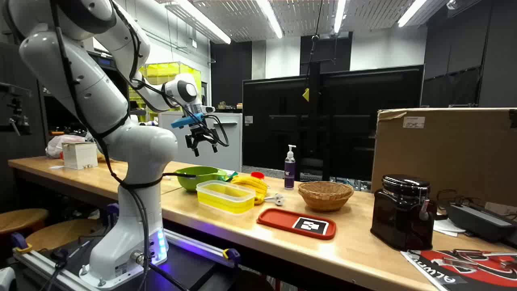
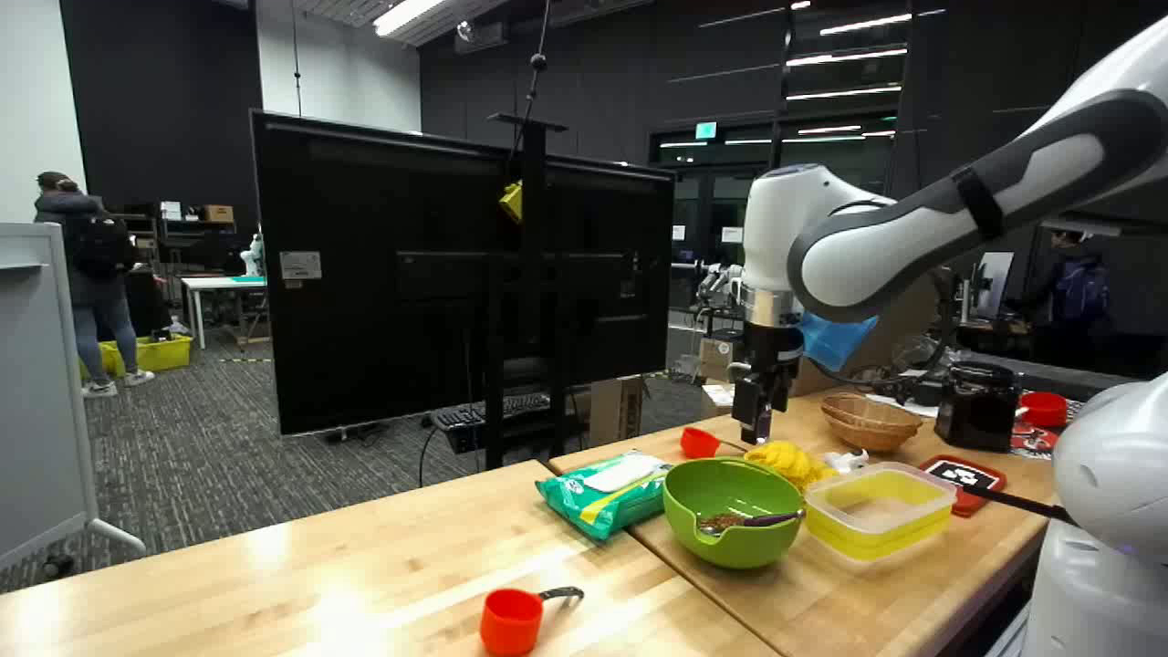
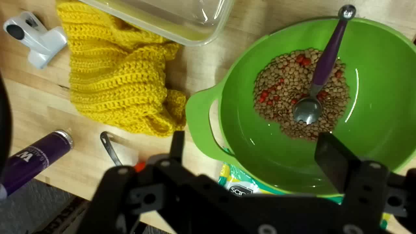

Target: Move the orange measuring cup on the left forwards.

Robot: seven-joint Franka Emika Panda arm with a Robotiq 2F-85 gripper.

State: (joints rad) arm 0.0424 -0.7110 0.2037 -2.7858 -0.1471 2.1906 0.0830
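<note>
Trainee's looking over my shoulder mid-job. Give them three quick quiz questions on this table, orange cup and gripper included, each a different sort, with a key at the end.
1. Short answer: in the wrist view, what tool lies in the green bowl?
2. True or false: the gripper has its jaws apart.
3. Multiple choice: the orange measuring cup nearest the camera in an exterior view is
A) in the green bowl
B) on the wooden tabletop
C) held by the gripper

Key
1. A purple-handled scoop, resting on lentils.
2. True.
3. B.
</note>
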